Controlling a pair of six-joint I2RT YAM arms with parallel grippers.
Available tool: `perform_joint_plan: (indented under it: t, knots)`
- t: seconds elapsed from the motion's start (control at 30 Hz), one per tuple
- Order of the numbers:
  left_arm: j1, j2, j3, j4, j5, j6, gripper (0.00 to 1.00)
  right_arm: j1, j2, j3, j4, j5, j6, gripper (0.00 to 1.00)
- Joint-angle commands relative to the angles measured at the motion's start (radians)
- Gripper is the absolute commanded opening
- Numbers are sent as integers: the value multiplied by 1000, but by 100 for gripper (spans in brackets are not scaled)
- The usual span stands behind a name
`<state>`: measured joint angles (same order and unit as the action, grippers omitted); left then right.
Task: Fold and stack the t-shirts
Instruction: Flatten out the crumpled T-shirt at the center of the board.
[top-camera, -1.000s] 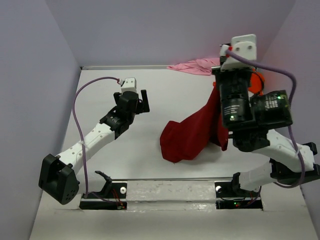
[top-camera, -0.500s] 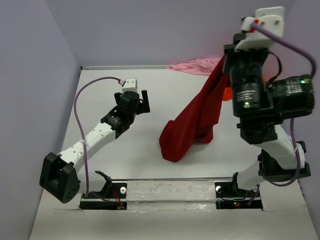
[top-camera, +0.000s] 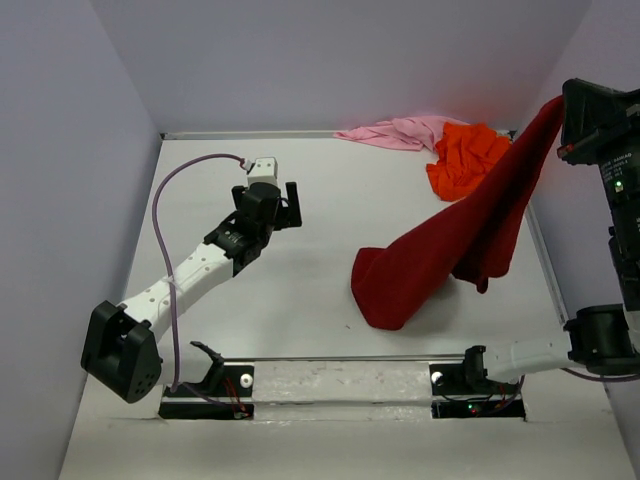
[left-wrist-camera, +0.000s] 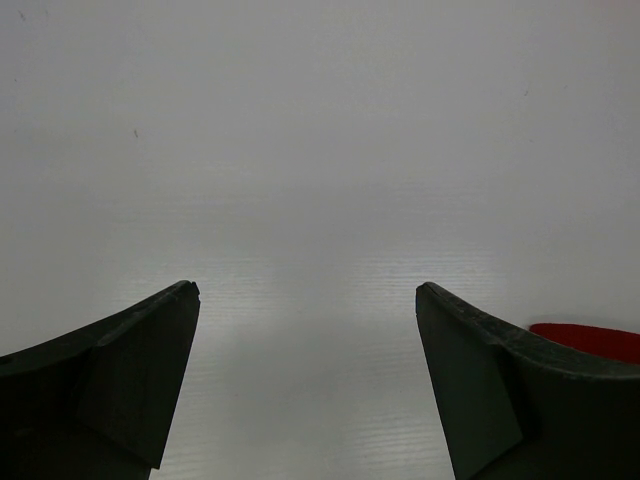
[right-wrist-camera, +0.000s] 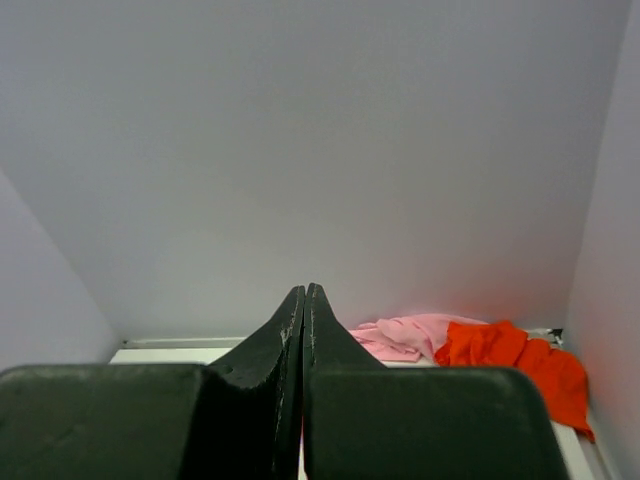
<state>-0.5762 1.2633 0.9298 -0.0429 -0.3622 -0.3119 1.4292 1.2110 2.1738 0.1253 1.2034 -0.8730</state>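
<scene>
Gripping red shirt (top-camera: 430, 260) high at the right edge with right end effector (right-wrist-camera: 303, 296), fingers pressed together; pinch point hidden in wrist view. Lower end bunched on worktop (top-camera: 300, 300). Hovering left end effector (left-wrist-camera: 308, 288) low over worktop, spread wide, empty, well apart from shirt. Orange shirt (top-camera: 465, 160) and pink shirt (top-camera: 395, 132) crumpled at far edge, touching. Probably light, limp, prone to twisting; better taken at shoulder seams or hem corners.

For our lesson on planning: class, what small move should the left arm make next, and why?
Probably reach right to the lower end of the red shirt. The right gripper, shut, holds it up by one end; the rest trails bunched on the table, and the left gripper is open and empty.
</scene>
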Motion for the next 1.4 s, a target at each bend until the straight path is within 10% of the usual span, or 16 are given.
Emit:
perform_joint_plan:
  t: [0.0,0.8,1.37]
  knots:
    - [-2,-10,18,18,12,16,99,13,-141,-208,-193,-93,311,0]
    - [-2,-47,3,37,35,19,99,0,-581,-1163,-587,70,1038,0]
    - [-4,-56,-2,35,32,22,99,-455,-355,-1324,-603,-327,1252,0]
